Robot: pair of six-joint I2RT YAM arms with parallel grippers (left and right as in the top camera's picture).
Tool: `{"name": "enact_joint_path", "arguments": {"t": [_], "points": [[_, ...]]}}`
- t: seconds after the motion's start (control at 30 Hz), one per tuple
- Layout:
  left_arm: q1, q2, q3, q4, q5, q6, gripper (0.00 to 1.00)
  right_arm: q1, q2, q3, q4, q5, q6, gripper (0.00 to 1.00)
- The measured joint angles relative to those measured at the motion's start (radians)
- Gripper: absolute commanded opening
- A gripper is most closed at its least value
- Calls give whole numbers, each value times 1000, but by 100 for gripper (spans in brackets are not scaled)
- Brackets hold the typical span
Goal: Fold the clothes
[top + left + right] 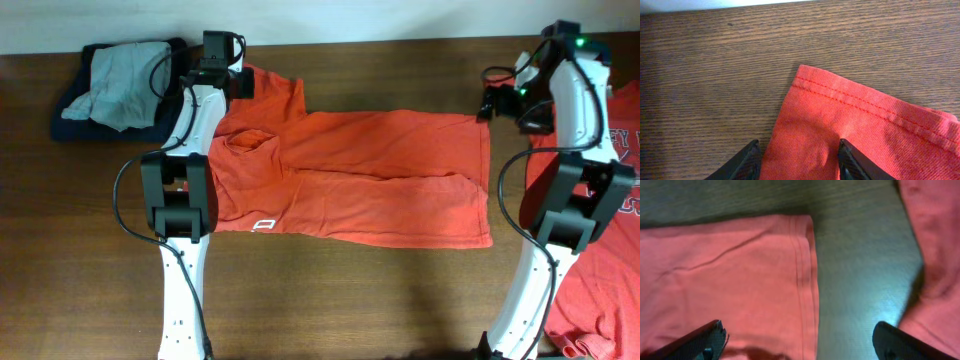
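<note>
As the shirt (380,170) lies flat on the surface (330,290), lengthwise between my arms, my left hand (799,159) straddles its far sleeve (840,115), jaws apart; my right hand (800,340) hangs wide open over the hem corner (805,280).

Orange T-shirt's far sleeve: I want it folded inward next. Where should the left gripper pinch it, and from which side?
Pinch the stitched cuff hem at its free corner, probably down from above: the sleeve lies flat on the table, and the open left gripper straddles it.

Orange-red tee (380,190) half-folded, flat; 2nd tee (603,295) rt.
</note>
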Motion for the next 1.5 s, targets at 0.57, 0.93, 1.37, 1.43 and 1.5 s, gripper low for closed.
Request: {"name": "enact_joint_path", "arguments": {"t": [0.57, 0.93, 1.37, 1.43, 1.5], "points": [[1, 1, 11, -30, 0, 0, 43, 105, -4, -295, 479, 39, -26, 93], [-1, 1, 14, -39, 4, 7, 1, 115, -4, -303, 470, 114, -28, 13], [12, 24, 170, -287, 0, 7, 1, 115, -6, -300, 451, 108, -25, 4], [20, 32, 243, -370, 0, 7, 1, 115, -6, -295, 432, 108, -26, 4], [29, 33, 327, -455, 0, 7, 1, 115, -6, -287, 401, 108, -25, 4]]}}
